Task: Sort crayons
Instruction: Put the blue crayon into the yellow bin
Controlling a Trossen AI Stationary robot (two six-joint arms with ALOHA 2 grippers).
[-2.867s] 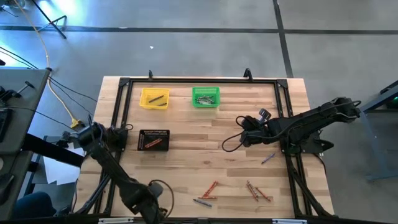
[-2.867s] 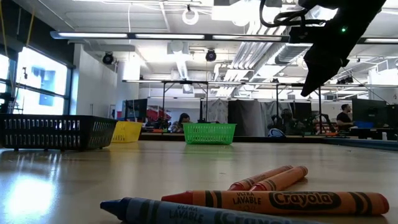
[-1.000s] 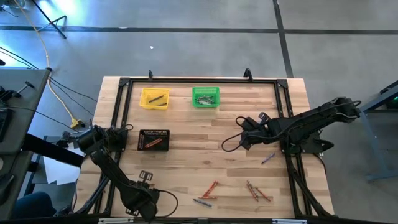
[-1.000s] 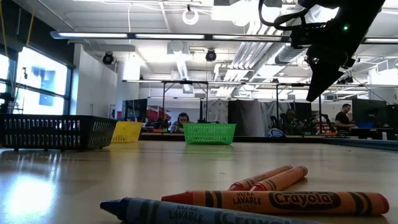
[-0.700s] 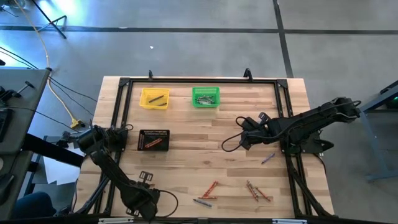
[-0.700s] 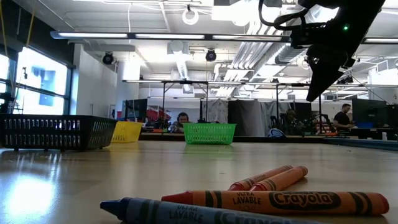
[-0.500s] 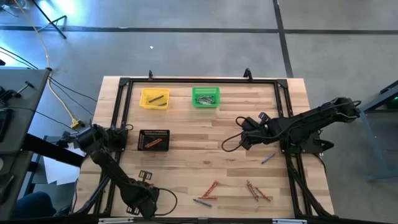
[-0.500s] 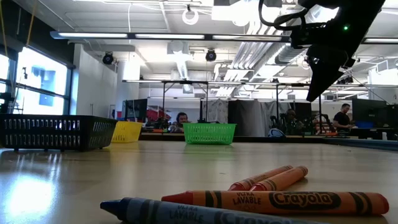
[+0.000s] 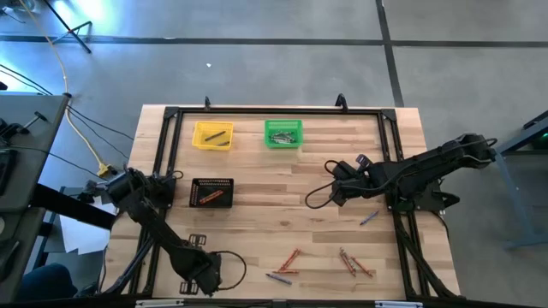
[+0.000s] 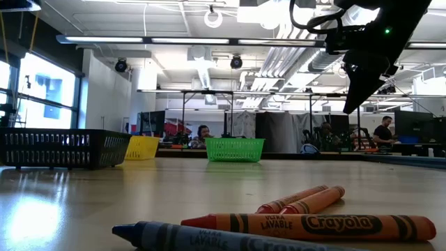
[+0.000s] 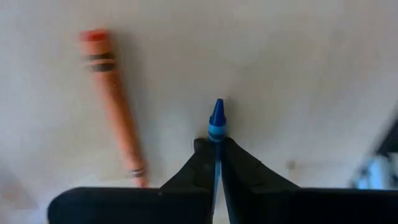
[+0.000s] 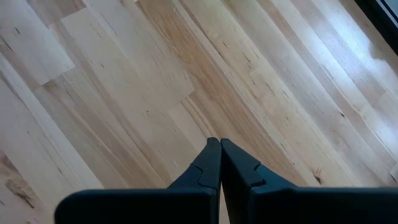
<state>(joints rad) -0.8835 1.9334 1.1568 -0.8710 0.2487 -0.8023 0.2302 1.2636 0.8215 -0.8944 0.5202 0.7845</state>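
Note:
My left gripper (image 9: 197,243) is at the table's front left and shows shut on a blue crayon (image 11: 216,121) in its wrist view (image 11: 216,149). An orange crayon (image 11: 115,109) lies on the surface beyond it. My right gripper (image 9: 336,193) hangs shut and empty over the bare wood right of the middle (image 12: 217,148); it also shows in the low view (image 10: 352,104). Loose crayons lie flat near the front edge: an orange pair (image 9: 291,257), a blue-grey one (image 9: 278,278), a small cluster (image 9: 355,263) and one more (image 9: 369,218). My left gripper pinches the blue crayon between its two fingers (image 11: 198,163). The crayon lies along the fingers, and its pointed end (image 11: 217,112) sticks out past the fingertips. The fingers hide the rest of it. Whether it is clear of the table I cannot tell.
A yellow bin (image 9: 213,135) and a green bin (image 9: 283,133) stand at the far side, a black mesh bin (image 9: 211,192) left of the middle, the green one with small grey metal pieces inside, the others with crayons. A black frame rail (image 9: 394,162) runs around the table. Bare wood lies between bins and loose crayons.
My left gripper has shifted a little toward the table's far side, staying near the front left corner. My right gripper has kept still.

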